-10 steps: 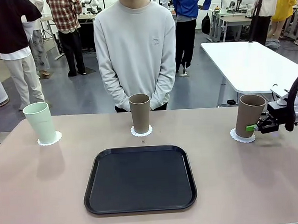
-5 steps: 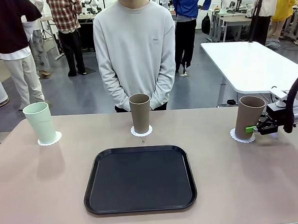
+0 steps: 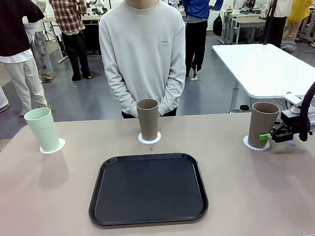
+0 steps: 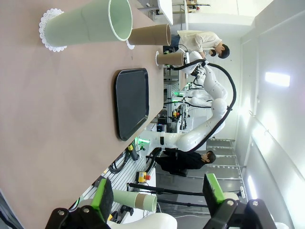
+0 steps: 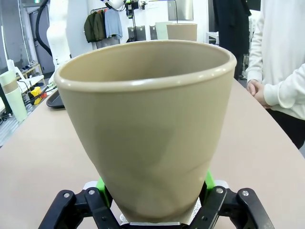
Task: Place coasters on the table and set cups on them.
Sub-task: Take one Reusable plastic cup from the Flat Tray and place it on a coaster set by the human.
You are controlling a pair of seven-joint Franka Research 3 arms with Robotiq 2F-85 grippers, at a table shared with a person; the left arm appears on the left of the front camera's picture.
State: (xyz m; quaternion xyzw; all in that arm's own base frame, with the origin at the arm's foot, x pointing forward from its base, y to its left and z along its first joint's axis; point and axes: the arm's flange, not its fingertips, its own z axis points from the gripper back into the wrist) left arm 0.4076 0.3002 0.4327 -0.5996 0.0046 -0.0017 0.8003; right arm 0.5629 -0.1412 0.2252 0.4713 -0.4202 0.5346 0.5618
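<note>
1. Cups stand in a row along the far part of the beige table [image 3: 46, 208], three in all, each upright on its own white scalloped coaster
2. Mint green cup [image 3: 42, 129] is at the far left on the left coaster [image 3: 52, 148]; the left wrist view looks into its mouth, and what shows of its inside is bare
3. Middle brown cup [image 3: 148, 119] stands on the middle coaster [image 3: 148, 139] just in front of the person [image 3: 142, 50], whose hands are clasped low in front of the body
4. Right brown cup [image 3: 263, 123] sits on the right coaster [image 3: 255, 143] near the table's right edge; in the right wrist view its upper inside wall shows bare, the bottom is out of sight
5. Right gripper [image 3: 266, 136] reaches in from the right at the base of that cup; the right wrist view shows its green pads [image 5: 100, 184] on either side of the cup's foot, closed on it and gripping it
6. Left gripper [image 4: 157, 193] hangs well back from the mint cup with its two fingers spread wide and nothing between them
7. Black rounded-square tray [image 3: 147, 188] lies in the middle of the table, nearer the robot than the cups, with nothing in it
</note>
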